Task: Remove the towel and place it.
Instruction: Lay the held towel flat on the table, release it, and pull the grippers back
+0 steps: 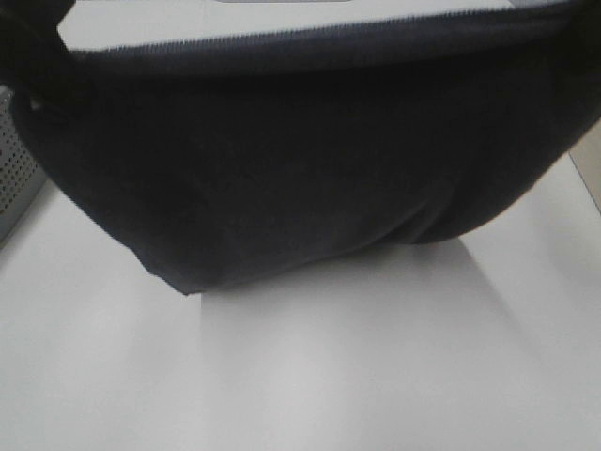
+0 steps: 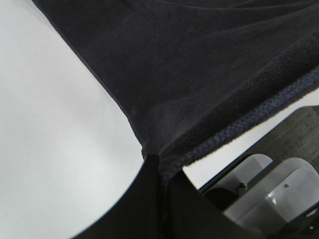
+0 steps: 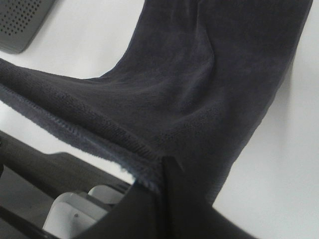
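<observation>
Two hem corners of towel (image 1: 300, 160) pinched by left fingers (image 2: 134, 209), right fingers (image 3: 172, 194), over table (image 1: 329, 376).

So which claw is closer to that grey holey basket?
Left. The left claw pinches the towel by its corner near the basket; the right claw holds the opposite corner, the towel's whole width away.

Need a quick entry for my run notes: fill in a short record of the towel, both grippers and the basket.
towel: dark, held up, spread wide between both grippers
left gripper: shut on towel hem
right gripper: shut on towel hem
basket: grey, perforated, partly hidden behind towel
table: white, below towel
</observation>
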Controlling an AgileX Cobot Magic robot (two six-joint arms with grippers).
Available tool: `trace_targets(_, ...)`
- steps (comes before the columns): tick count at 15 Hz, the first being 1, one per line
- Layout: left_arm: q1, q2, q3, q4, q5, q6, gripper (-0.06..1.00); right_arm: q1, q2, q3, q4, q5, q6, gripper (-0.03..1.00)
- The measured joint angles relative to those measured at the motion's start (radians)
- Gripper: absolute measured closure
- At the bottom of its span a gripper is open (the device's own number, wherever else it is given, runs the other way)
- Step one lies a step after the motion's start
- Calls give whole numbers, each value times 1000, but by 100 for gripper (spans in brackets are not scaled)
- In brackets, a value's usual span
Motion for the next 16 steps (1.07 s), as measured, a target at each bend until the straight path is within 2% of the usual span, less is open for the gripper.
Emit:
trace_targets(3,-1,-56,132,-71,-3,0,94,0,-64,152,24,-9,37,96)
trace_targets(7,-1,-120,254,-94,-7,0,94,0,-120,264,104,-17,60,96)
trace_targets(10,-1,-181,386,-185,-12,19,94,0,-200,405,141,-18,93,96)
trace_targets(13,-1,-164,480,-256,-12,66,94,0,-200,528,148,-20,94,96)
trace_targets(16,-1,-89,523,-271,-12,81,94,-1,-118,570,160,-21,74,96)
